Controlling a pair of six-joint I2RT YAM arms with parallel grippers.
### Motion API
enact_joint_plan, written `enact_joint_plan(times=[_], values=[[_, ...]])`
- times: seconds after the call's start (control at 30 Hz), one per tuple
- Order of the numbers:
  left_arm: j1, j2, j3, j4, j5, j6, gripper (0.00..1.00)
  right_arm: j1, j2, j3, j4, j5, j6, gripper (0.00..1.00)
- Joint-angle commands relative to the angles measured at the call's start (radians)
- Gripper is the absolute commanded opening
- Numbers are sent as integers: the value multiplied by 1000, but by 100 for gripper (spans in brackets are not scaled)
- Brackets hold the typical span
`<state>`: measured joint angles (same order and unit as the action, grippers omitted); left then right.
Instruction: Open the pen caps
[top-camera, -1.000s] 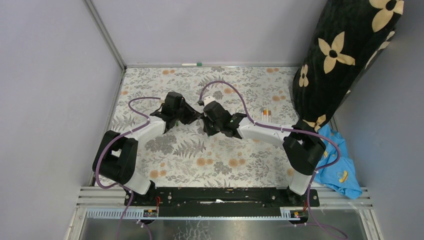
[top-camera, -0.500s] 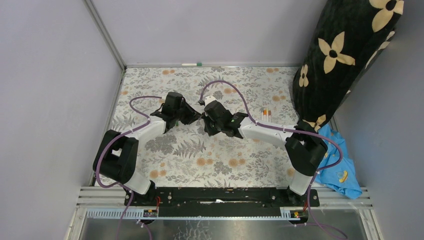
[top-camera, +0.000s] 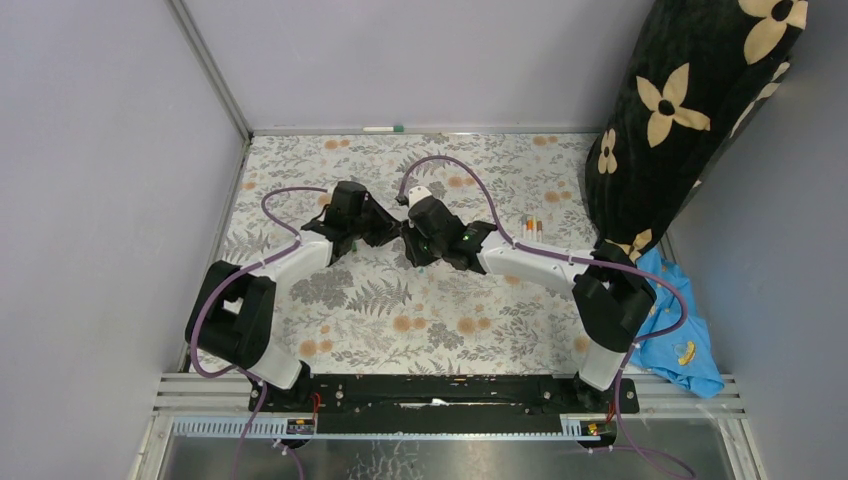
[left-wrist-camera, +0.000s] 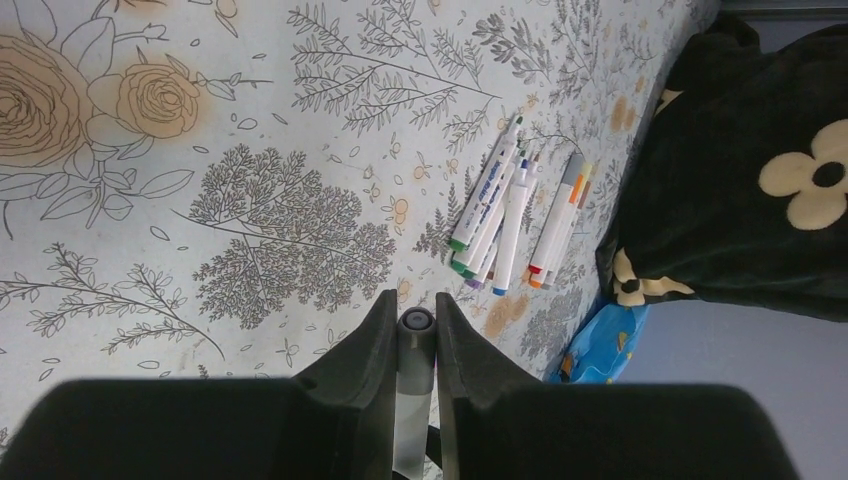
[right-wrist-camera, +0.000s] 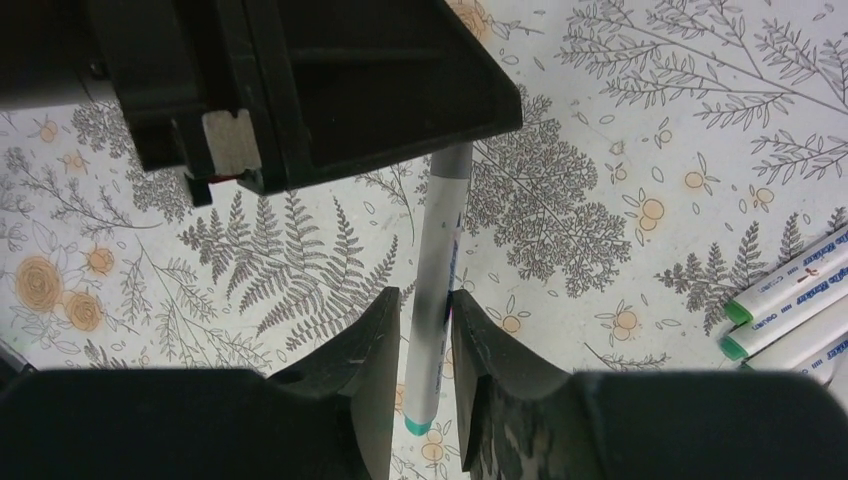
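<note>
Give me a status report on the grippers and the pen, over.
Left gripper shut on grey end of pen. Right gripper slightly open around its white barrel, teal cap on. Spare pens lie apart, off to the side.

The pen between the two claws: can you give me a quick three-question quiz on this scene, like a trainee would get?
1. True or false: nothing is holding the pen.
2. The pen's end nearest the right gripper is: A red, B teal, C orange.
3. Which gripper clamps the pen's grey end?
Key: 1 false, the left gripper is shut on it; 2 B, the teal end; 3 the left gripper.
</note>
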<state>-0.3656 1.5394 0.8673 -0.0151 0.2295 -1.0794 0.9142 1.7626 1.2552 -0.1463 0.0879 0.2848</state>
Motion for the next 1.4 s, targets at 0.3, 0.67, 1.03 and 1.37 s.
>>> enact_joint_plan(times=[0.3,0.67,1.03,1.37], values=[[-4,-69,48,-20,28,14,0,-20,45,82,44,-10,-1,25],[55,18,102,6,-16,-20,0,-29,55,67,-35,9,-1,0],[196,162,258,-51,-41,-84,0,-29,26,-72,-26,-19,85,0],[231,199,290,-71,-66,-84,0,-29,-12,-162,8,-17,106,0]])
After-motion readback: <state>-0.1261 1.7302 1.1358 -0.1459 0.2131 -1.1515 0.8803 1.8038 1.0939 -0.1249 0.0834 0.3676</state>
